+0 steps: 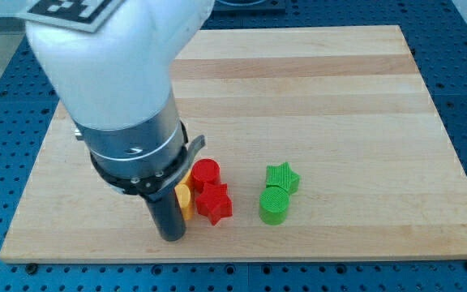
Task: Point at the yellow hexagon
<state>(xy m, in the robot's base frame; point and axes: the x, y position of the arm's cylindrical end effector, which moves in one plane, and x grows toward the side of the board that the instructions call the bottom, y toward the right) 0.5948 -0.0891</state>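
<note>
My tip [171, 236], a bare rod holding nothing, stands lower left of centre, touching or just beside the small yellow hexagon block [184, 200], so I should barely move. Red star block [215, 203] and red cylinder block [205, 173] crowd beyond; wooden board [339, 97] opens toward upper right.

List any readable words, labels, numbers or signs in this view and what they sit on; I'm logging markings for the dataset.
No readable words or numbers anywhere.
Arm's white housing: a black-and-white square-pattern marker at the view's top, cut off, not text.
Blocks and wooden board: no markings.
</note>
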